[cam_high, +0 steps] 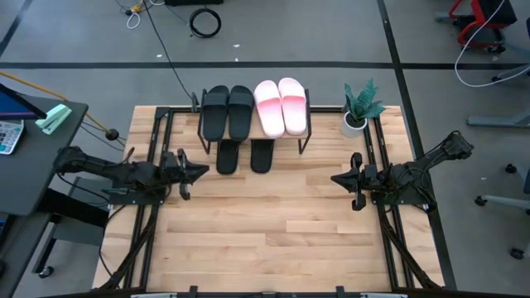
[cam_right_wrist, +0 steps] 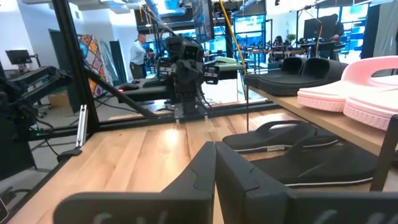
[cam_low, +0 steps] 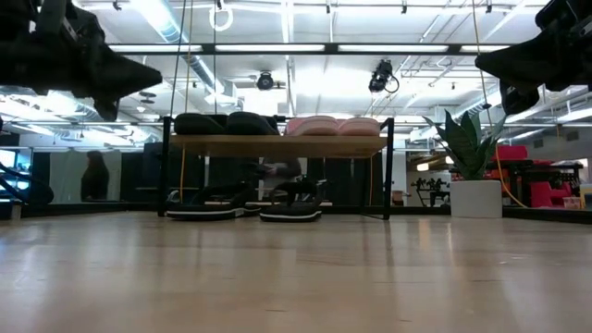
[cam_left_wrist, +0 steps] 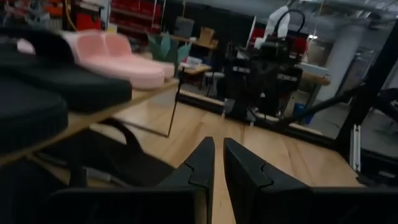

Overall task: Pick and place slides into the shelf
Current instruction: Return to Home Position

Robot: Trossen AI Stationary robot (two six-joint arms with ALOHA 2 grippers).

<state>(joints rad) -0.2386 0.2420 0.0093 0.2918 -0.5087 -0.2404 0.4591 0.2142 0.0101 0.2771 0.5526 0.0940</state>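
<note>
Wood tabletop point(cam_low: 296, 277) up front: pale butcher-block strips, matte finish, nothing on the near half.

Left gripper point(cam_high: 203, 172): held above the table's left side, clear of the surface, nose aimed at the table's middle. Dark, angular, wedge-shaped fingers point(cam_left_wrist: 199, 171) drawn nearly together with only a thin slit between them, pinching nothing.

Shelf point(cam_low: 277, 145): sits at the table's far edge, slightly left of the middle. Light wooden plank top, thin black metal legs.

Top black slides point(cam_high: 228, 112): two side by side on the left half of the plank, touching. Wide rounded straps, thick moulded soles, matte.

Lower black slides point(cam_high: 244, 156): two on the tabletop under the plank's left half, a small gap between them, ends sticking out past the plank's near edge. Flatter soles with a pale line along the sole edge and thinner arched straps.

Pink slides point(cam_high: 281, 107): two side by side on the right half of the plank, just beside the top black slides. Pale pink, chunky smooth foam, broad straps.

Potted plant point(cam_high: 360, 108): far right corner of the table, stiff pointed green leaves in a white cylindrical pot, near the shelf's right legs but not touching.

Right gripper point(cam_high: 334, 177): above the table's right side, clear of the surface, nose aimed at the middle. Fingers point(cam_right_wrist: 193, 180) pressed together, holding nothing.
</note>
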